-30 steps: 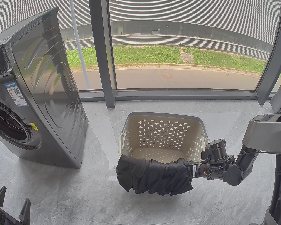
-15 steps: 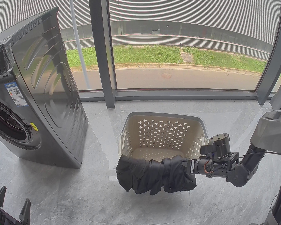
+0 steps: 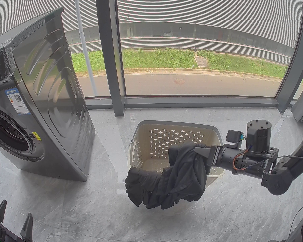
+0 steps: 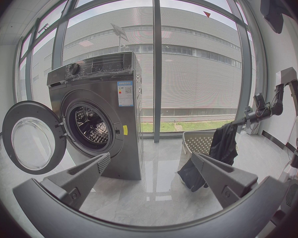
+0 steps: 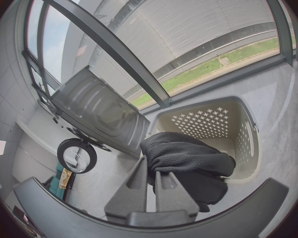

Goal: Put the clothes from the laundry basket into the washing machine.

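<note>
A black garment [image 3: 178, 178] hangs with its lower end draped over the near rim of the cream laundry basket [image 3: 178, 123]. Its upper end is raised above the basket, where my right gripper [image 3: 199, 151] is shut on it. The right wrist view has the two fingers [image 5: 140, 179] pressed together on the garment [image 5: 185, 156] above the basket [image 5: 251, 133]. The grey washing machine [image 3: 50, 84] stands at the left with its round door [image 4: 33, 138] swung open and the drum [image 4: 89, 126] exposed. My left gripper [image 3: 17, 209] is low at the near left, open and holding nothing.
Tall windows with a grey pillar [image 3: 107, 51] stand behind the basket. Grey floor tiles [image 3: 101, 215] stretch between the basket and the washing machine.
My right gripper has risen and shifted slightly right, lifting one end of the black garment off the basket rim. The other end stays draped over the rim. The left arm has not moved.
</note>
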